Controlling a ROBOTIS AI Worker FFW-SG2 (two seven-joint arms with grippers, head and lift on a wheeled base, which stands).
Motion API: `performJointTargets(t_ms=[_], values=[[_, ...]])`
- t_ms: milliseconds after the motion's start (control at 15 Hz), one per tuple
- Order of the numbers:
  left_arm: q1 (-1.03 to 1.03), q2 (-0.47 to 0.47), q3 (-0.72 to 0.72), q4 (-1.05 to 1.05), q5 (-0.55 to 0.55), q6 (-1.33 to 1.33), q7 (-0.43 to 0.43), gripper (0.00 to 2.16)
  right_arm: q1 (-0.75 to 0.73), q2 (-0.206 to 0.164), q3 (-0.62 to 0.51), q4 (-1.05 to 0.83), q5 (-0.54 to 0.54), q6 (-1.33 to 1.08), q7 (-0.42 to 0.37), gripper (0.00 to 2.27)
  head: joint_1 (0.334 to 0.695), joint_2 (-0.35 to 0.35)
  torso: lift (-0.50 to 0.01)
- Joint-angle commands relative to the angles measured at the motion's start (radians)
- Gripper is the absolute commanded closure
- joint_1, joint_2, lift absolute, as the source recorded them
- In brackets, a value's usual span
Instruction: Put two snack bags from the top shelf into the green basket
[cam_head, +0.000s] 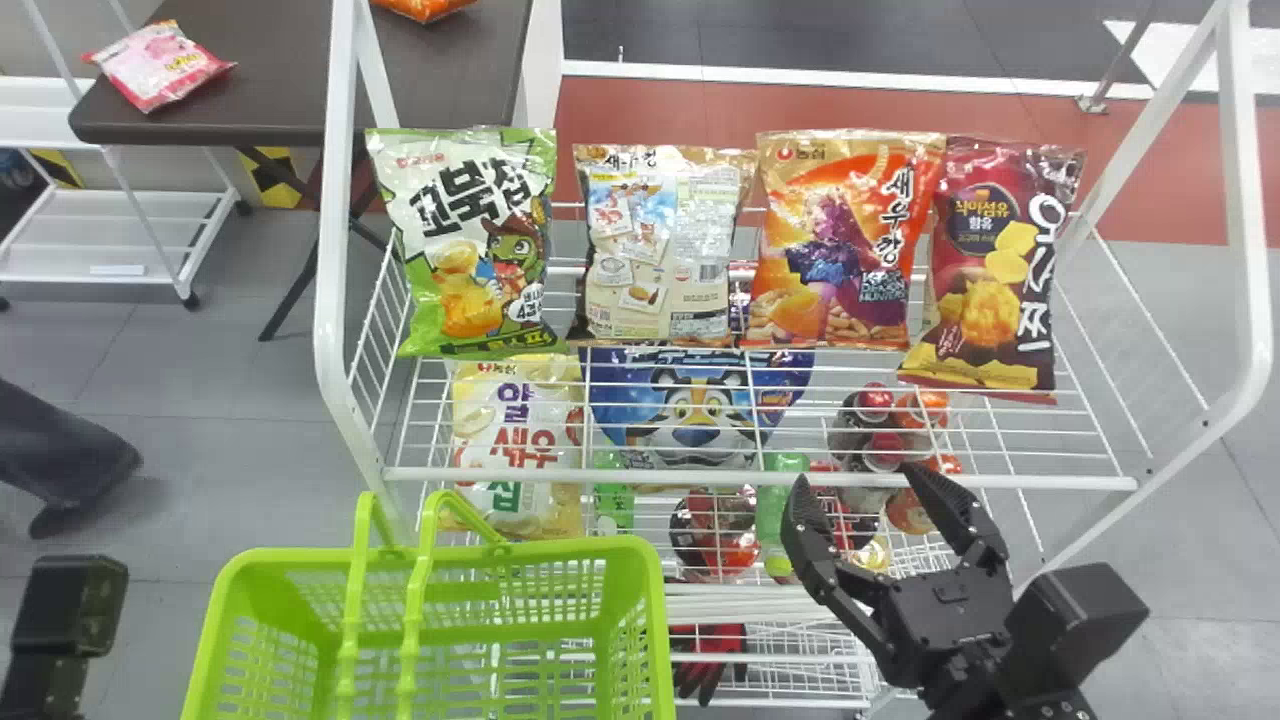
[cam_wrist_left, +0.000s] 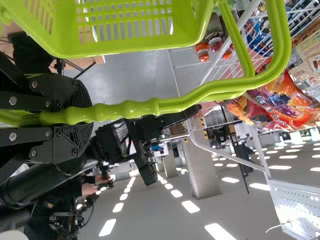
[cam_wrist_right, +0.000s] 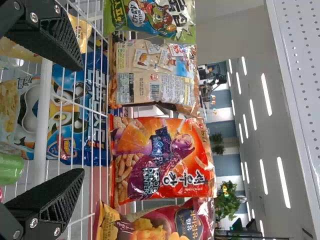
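The white rack (cam_head: 1250, 240) is the biggest thing here, with its top shelf (cam_head: 700, 479) carrying 4 snack bags in a row: a green bag (cam_head: 475, 240), a beige bag (cam_head: 660, 250), an orange bag (cam_head: 845, 240) and a dark red bag (cam_head: 1000, 280). The green basket (cam_head: 655, 640) is in front, toward the robot's left; the left gripper (cam_wrist_left: 82, 115) pinches its 2 handles (cam_wrist_left: 130, 108). The right gripper (cam_head: 862, 485) is near the shelf's front rail, jaws spread. The snack bags should be light, soft and slick, with crushable contents. I'd squeeze gently across the puffed middle of 1 bag, deep enough that it can't slide out; the thin crimped top edge offers less to grip.
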Motion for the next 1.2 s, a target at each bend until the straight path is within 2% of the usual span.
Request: performJointTargets(t_ms=[0,267,400,533,800,1067,1133], values=[[0.0,0.0,-0.003,0.0,-0.002,0.001,0.0,2.15,-0.016,0.003,0.002,0.0,0.0,0.017,0.0,0.08,0.695,-0.032,-0.001],[-0.001,-0.002,-0.012,0.0,-0.005,0.001,0.001,2.15,-0.114,0.011,0.037,0.003,0.0,0.118,-0.015,0.08,0.695,-0.026,-0.001],[-0.001,-0.002,-0.014,0.0,-0.006,0.001,0.0,2.15,-0.169,0.029,0.068,0.017,0.002,0.158,-0.021,0.08,0.695,-0.006,-0.001],[-0.001,0.002,-0.021,-0.002,-0.006,0.001,0.001,2.15,-0.221,0.035,0.123,0.035,0.012,0.167,-0.067,0.08,0.695,0.021,-0.001],[-0.043,0.018,-0.066,0.007,-0.021,0.001,0.003,2.15,-0.341,0.08,0.19,0.077,0.043,0.223,-0.13,0.08,0.695,0.096,-0.001],[-0.074,0.041,-0.098,0.026,-0.025,0.001,0.005,2.15,-0.473,0.12,0.233,0.173,0.054,0.253,-0.201,0.08,0.695,0.111,-0.001],[-0.074,0.044,-0.1,0.026,-0.026,0.001,0.005,2.15,-0.514,0.12,0.247,0.215,0.055,0.25,-0.23,0.08,0.695,0.116,-0.001]])
